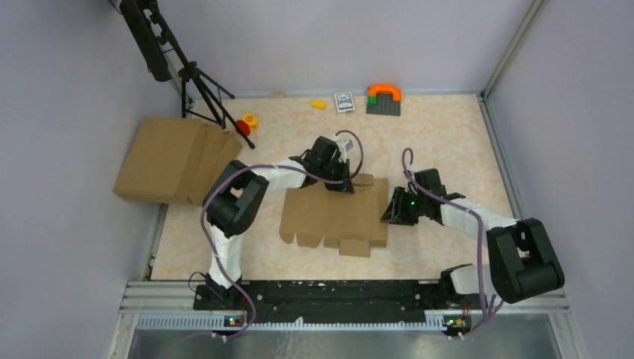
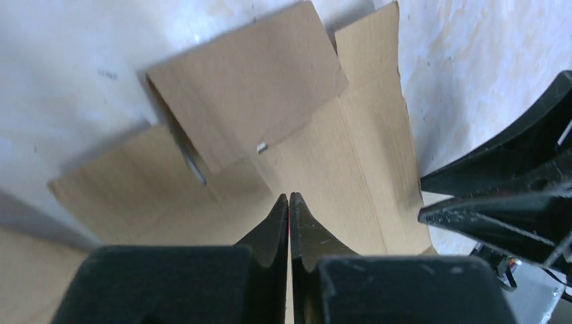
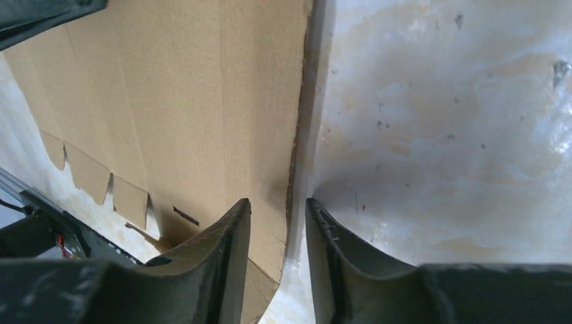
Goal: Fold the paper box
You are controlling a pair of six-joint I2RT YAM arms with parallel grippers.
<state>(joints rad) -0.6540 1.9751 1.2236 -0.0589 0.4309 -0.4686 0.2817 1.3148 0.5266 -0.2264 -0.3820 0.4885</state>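
Observation:
The paper box (image 1: 333,213) lies unfolded and flat in the middle of the table, with small tabs along its near edge. My left gripper (image 1: 345,183) is shut at the sheet's far edge, tips low over the cardboard (image 2: 351,155), with nothing seen between them (image 2: 289,197). A far flap (image 2: 249,81) is bent up ahead of it. My right gripper (image 1: 390,213) is open at the sheet's right edge. In the right wrist view (image 3: 278,202) one finger is over the cardboard (image 3: 168,101) and the other over the bare table.
A bigger pile of flat cardboard (image 1: 176,159) lies at the far left beside a black tripod (image 1: 202,82). Red and yellow toys (image 1: 246,123), a yellow block (image 1: 318,105), a small card box (image 1: 344,102) and a grey plate with an orange arch (image 1: 383,99) line the back wall.

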